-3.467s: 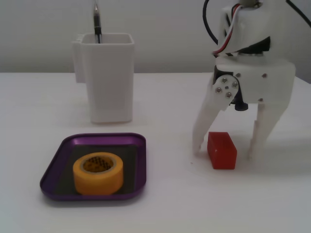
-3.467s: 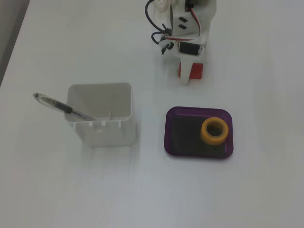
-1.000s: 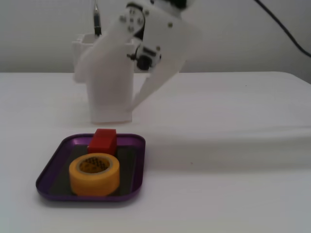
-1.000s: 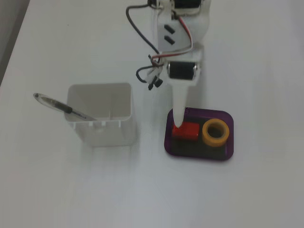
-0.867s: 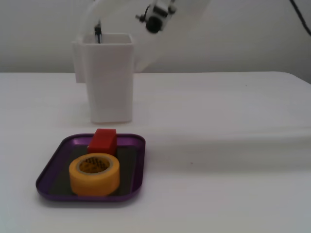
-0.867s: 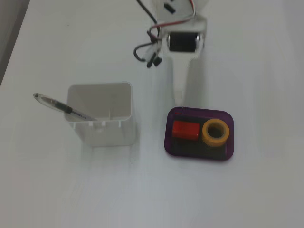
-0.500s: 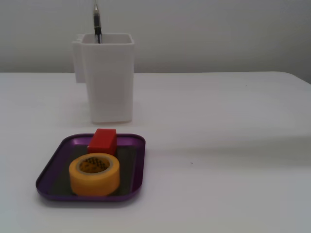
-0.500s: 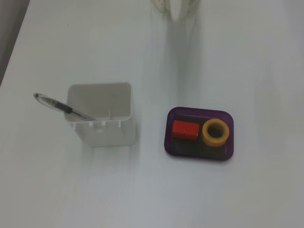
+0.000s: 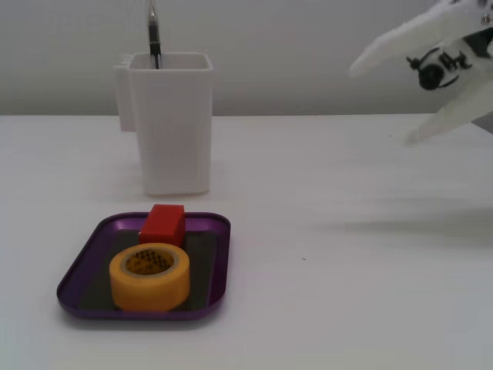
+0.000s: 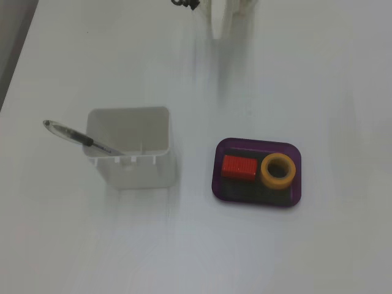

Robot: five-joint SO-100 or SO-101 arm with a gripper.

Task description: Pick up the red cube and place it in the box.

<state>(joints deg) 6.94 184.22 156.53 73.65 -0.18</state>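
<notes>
Retreat after placement: my jaws [image 9: 377, 105] spread and empty.
The red cube [image 9: 162, 223] lies in the box [image 9: 85, 260], touching the yellow tape roll [image 9: 149, 275], well apart from my jaws; I judge a high, clear withdrawal over the tabletop [image 9: 339, 308] best.
</notes>
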